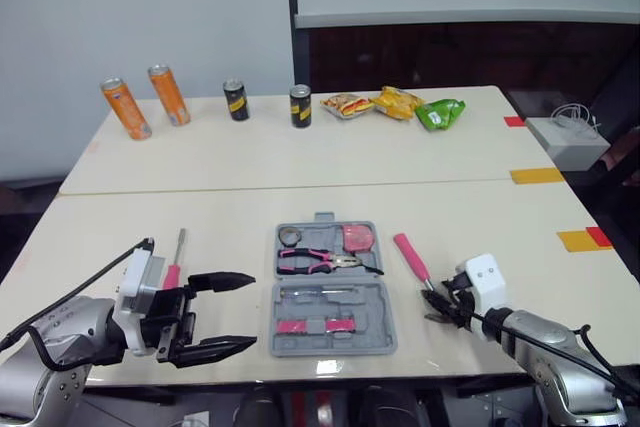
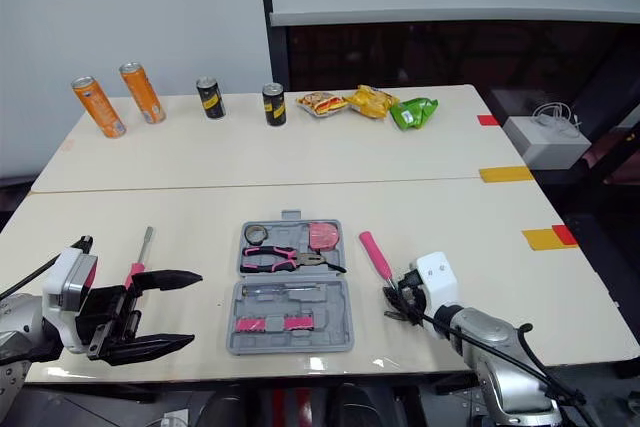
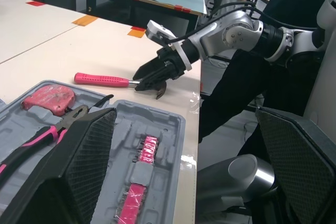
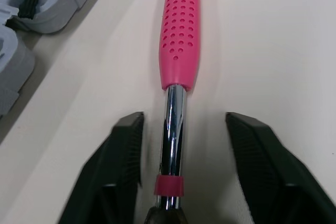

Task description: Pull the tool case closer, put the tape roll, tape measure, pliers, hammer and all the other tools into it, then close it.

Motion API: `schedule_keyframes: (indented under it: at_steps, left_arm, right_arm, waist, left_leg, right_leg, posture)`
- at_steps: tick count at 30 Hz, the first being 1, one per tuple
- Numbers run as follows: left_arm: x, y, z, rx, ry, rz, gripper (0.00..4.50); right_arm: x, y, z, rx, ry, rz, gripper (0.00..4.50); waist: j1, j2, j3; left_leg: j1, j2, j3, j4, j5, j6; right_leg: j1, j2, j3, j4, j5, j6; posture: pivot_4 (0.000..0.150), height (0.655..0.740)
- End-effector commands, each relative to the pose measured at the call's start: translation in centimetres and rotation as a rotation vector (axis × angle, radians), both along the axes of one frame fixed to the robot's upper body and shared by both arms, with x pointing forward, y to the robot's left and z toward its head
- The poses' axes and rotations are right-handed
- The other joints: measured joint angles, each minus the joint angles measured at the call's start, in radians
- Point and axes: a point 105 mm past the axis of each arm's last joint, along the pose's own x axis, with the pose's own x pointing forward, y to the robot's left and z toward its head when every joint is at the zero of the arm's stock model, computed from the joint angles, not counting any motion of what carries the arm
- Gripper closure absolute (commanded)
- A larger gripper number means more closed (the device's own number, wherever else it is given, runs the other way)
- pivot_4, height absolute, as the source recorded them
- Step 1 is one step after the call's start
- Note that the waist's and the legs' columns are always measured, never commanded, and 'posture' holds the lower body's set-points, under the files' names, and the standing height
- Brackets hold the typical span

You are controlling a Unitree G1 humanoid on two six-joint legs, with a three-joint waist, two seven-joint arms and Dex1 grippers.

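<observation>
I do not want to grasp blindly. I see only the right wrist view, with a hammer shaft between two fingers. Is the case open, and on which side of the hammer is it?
Observer: The case lies open on the left of the hammer, apart from it, between the two arms.
Operator: Which tools are inside?
Observer: The pliers lie in its far half, next to the pink tape measure.
Operator: Is any other tool outside?
Observer: A screwdriver lies on the table left of the case, near the open left gripper.
</observation>
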Motion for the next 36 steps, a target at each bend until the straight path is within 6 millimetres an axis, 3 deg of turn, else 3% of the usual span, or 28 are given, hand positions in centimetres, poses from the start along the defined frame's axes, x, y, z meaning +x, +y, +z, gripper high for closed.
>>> schedule_keyframes:
  at_steps: [1,4,9,16,20,25,28,36]
  left_arm:
    - [0.0,0.4,0.7,0.006,-0.039,0.013,0.00]
    - [0.0,0.5,0.7,0.004,-0.039,0.016,0.00]
    - [0.0,0.5,0.7,-0.014,-0.036,0.022,0.00]
    - [0.3,2.0,1.1,-0.074,-0.147,0.128,0.00]
    - [-0.1,4.3,1.8,-0.080,-0.102,0.097,0.00]
    - [-0.2,6.8,1.5,-0.035,-0.065,0.132,0.00]
    - [-0.4,7.6,1.1,0.000,-0.047,0.142,0.00]
    - [-1.1,6.7,0.6,0.052,-0.045,0.075,0.00]
  right_arm:
    - [-0.6,0.5,-1.4,0.001,0.042,0.025,3.49]
    - [-0.4,0.4,-1.3,-0.001,0.031,0.031,4.47]
    - [-0.1,0.2,0.1,0.004,-0.028,0.075,4.49]
    - [-0.6,2.2,8.7,-0.014,-0.193,0.423,4.49]
    - [-2.2,5.4,12.5,-0.178,-0.147,0.750,4.49]
    - [-2.8,6.4,12.1,-0.454,-0.051,0.931,4.49]
    - [-2.5,8.1,12.3,-0.516,-0.052,1.002,4.49]
    - [-0.4,11.6,11.0,-0.643,-0.036,1.079,4.49]
  waist:
    - [0.000,-0.001,-0.001]
    - [-0.001,-0.003,-0.002]
    - [-0.002,-0.005,-0.003]
    - [-0.007,0.004,0.002]
    - [-0.011,0.004,0.002]
    - [0.003,0.002,0.000]
    - [0.003,0.002,0.001]
    - [0.002,0.001,0.001]
  left_leg:
    - [0.001,0.000,0.000,0.000,0.000,0.000]
    - [0.002,0.000,0.000,0.000,0.000,0.000]
    - [0.002,0.000,0.000,0.000,0.000,0.000]
    - [-0.001,-0.001,0.001,0.000,0.000,0.001]
    - [0.000,0.001,-0.001,0.000,0.000,0.001]
    - [0.001,0.002,-0.002,-0.001,0.000,0.001]
    - [-0.001,0.001,-0.001,0.000,-0.001,0.003]
    - [-0.001,0.002,-0.001,0.001,-0.002,0.004]
  right_leg:
    - [0.001,0.000,0.000,0.000,0.000,0.000]
    - [0.002,0.000,0.000,0.000,0.000,0.000]
    - [0.002,0.000,0.000,0.000,0.000,0.000]
    - [-0.001,0.000,0.001,-0.001,0.000,0.000]
    - [0.000,0.002,-0.001,0.000,0.000,0.000]
    - [0.001,0.003,-0.002,-0.002,0.000,0.000]
    - [-0.001,0.002,-0.002,-0.005,0.001,0.000]
    - [-0.002,0.002,-0.001,0.000,0.001,-0.001]
  posture:
    - [0.150,0.7400]
    - [0.150,0.7400]
    - [0.150,0.7400]
    - [0.150,0.7400]
    - [0.150,0.7400]
    - [0.150,0.7400]
    - [0.150,0.7400]
    - [0.150,0.7400]
